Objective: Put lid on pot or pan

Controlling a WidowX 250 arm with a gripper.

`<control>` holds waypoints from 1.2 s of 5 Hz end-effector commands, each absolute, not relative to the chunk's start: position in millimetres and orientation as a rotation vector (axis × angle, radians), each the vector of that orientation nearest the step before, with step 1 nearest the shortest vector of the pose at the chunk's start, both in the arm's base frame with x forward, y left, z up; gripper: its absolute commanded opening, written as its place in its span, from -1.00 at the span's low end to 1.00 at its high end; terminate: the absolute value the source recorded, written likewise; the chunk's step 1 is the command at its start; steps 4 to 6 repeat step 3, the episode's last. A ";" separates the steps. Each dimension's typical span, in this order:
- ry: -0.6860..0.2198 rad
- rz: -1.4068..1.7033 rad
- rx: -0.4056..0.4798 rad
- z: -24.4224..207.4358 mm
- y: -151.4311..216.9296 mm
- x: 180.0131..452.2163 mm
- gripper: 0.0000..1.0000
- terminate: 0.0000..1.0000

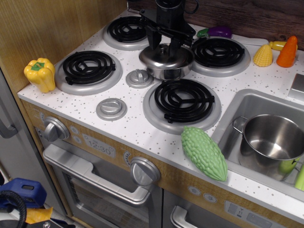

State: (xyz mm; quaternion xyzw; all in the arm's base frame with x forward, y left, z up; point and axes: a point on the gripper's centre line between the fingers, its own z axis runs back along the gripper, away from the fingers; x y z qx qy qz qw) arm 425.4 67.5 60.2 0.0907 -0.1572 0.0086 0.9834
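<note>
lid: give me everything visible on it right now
The lid is round, domed, shiny steel with a small central knob. It sits roughly level on the small pot, covering it, in the middle of the stovetop among the four burners. The gripper is right above it with its fingers spread either side of the knob; whether they touch it cannot be told. Only the pot visibly touches the lid.
</note>
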 end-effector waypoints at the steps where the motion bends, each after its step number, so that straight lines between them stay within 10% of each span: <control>1: -0.365 0.030 0.191 80.0 73.3 428.1 1.00 -1.00; 2: -0.365 0.030 0.191 80.0 73.3 428.1 1.00 -1.00; 3: -0.365 0.030 0.191 80.0 73.3 428.1 1.00 1.00; 6: -0.365 0.030 0.191 80.0 73.3 428.1 1.00 1.00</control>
